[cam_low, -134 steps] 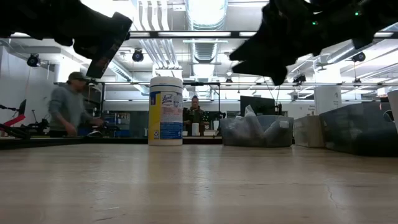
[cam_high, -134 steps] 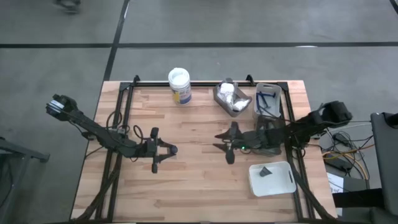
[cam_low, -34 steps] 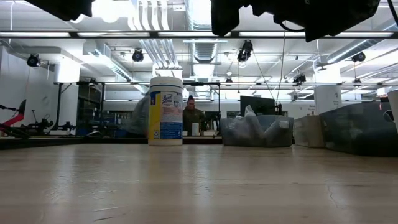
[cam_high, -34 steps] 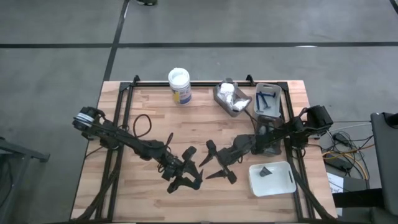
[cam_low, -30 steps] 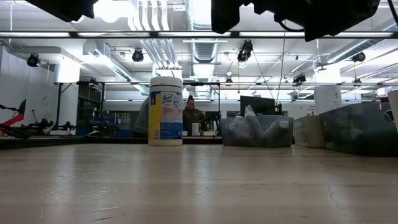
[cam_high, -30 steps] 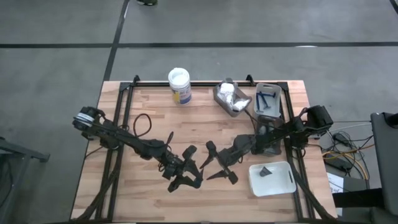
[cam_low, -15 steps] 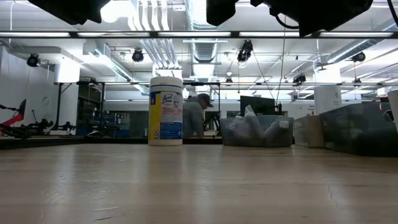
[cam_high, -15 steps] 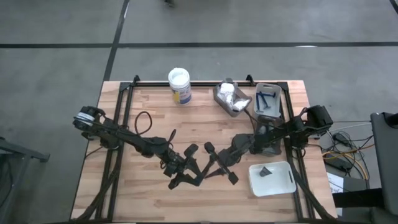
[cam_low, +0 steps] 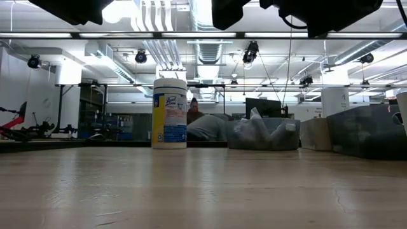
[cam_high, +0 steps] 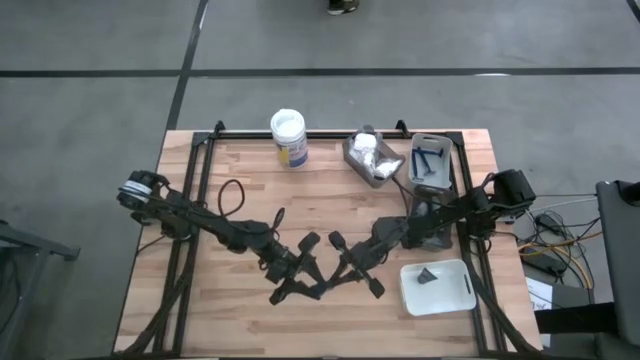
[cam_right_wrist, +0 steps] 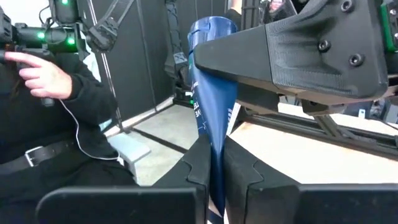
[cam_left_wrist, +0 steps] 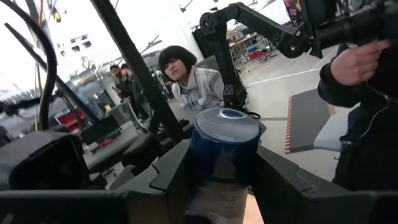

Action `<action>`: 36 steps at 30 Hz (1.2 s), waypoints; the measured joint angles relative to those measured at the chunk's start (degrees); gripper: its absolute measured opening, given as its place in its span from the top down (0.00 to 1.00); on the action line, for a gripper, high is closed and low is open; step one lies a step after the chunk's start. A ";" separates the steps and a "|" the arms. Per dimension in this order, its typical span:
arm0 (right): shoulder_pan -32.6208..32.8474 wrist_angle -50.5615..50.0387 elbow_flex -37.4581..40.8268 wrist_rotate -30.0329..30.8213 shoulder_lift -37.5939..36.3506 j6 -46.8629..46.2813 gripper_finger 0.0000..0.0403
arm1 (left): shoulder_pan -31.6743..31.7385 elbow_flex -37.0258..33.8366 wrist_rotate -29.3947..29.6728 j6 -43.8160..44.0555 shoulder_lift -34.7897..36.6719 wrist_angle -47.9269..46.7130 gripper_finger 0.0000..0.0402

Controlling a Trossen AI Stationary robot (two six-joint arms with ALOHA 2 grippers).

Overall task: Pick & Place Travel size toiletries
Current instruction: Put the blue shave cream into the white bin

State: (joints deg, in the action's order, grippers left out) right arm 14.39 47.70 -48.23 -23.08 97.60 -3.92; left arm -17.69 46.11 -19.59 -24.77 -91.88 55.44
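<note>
Mid-bench handover: blue tube (cam_right_wrist: 210,93) spanning both grippers. Left fingers (cam_left_wrist: 186,171) clamped on cap end, right fingers (cam_right_wrist: 198,163) pinched shut on flat tail

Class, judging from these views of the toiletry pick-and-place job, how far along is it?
Done: one dark item lies in the white tray. In hand: a blue tube is clamped between the left gripper and the right gripper, mid-table, apparently a handover. Left: white packets and blue sticks sit in the two grey bins.
</note>
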 joint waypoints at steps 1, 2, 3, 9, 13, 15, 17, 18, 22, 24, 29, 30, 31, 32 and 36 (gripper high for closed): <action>0.00 -0.37 0.00 0.08 0.00 -0.17 0.96 | 0.02 0.00 0.08 1.01 0.00 -0.18 0.62; 0.00 -0.79 0.00 0.11 0.00 -0.18 0.96 | 0.05 0.00 0.14 1.85 0.04 -0.62 0.62; 0.00 -1.05 0.01 0.16 0.00 -0.25 0.96 | 0.07 0.00 0.15 2.36 0.04 -1.13 0.62; 0.00 -2.13 0.02 0.34 0.00 -1.16 0.97 | 0.13 0.00 0.54 4.98 0.11 -3.10 0.60; -0.04 -2.76 0.02 0.61 0.00 -1.40 0.97 | 0.16 0.02 2.47 6.75 0.27 -5.46 0.53; -0.04 -2.71 0.02 0.77 0.00 -1.66 0.97 | 0.20 0.12 4.10 7.36 0.28 -6.86 0.48; -0.04 -2.71 0.02 0.76 0.00 -1.64 0.97 | 0.22 0.13 5.16 8.15 0.31 -8.02 0.44; -0.04 -2.77 0.02 0.74 0.00 -1.68 0.97 | 0.22 0.17 5.28 8.65 0.66 -9.02 0.42; -0.04 -4.09 0.02 0.74 0.00 -1.66 0.97 | 0.22 0.84 5.79 11.19 2.94 -14.31 0.35; -0.05 -4.34 0.02 0.75 0.00 -1.66 0.97 | 0.20 1.44 5.76 12.14 4.69 -18.18 0.32; -0.07 -4.91 0.00 0.74 0.00 -1.66 0.97 | 0.09 1.75 5.74 13.97 9.37 -26.70 0.31; -0.07 -5.14 -0.01 0.77 0.00 -1.66 0.97 | 0.09 1.64 5.70 14.41 10.38 -27.72 0.31; -0.07 -5.65 -0.03 0.77 0.00 -1.66 0.97 | 0.09 1.54 5.70 14.94 11.31 -29.22 0.31; -0.05 -6.12 -0.02 0.90 0.00 -1.75 0.97 | 0.07 1.53 5.63 15.56 12.19 -30.68 0.31; -0.15 -9.75 -0.02 3.00 0.00 -2.61 0.97 | 0.07 1.53 6.11 19.35 15.19 -36.06 0.32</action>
State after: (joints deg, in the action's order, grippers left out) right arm 14.24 37.95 -48.25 -20.09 97.60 -6.53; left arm -17.63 47.64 -13.48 -5.42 -76.68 19.39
